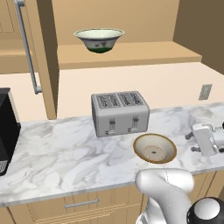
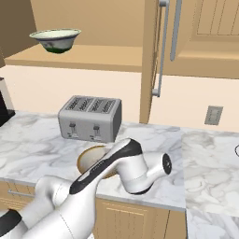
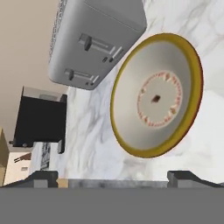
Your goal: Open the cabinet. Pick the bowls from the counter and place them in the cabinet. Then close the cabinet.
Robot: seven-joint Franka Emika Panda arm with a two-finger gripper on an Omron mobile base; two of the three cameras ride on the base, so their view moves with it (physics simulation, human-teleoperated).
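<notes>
The cabinet (image 1: 43, 57) stands open, and the deep cream bowl (image 1: 99, 40) with the green foot rests on its shelf (image 2: 93, 56). The shallow brown-rimmed bowl (image 1: 154, 148) lies on the marbled counter (image 1: 65, 153) in front of the toaster. My gripper (image 1: 191, 143) hovers low over the counter just right of that bowl, pointing at it. In the hand view the bowl (image 3: 155, 94) is close ahead, and my gripper (image 3: 113, 177) is open with its fingertips (image 3: 41, 177) spread wide and nothing between them. From the right base, my arm hides most of this bowl (image 2: 91, 158).
A silver toaster (image 1: 119, 113) stands behind the shallow bowl. A black appliance (image 1: 6, 127) sits at the counter's left end. The open cabinet door with its long bar handle (image 1: 26, 48) juts out at the left. A wall outlet (image 1: 205, 92) is at the right.
</notes>
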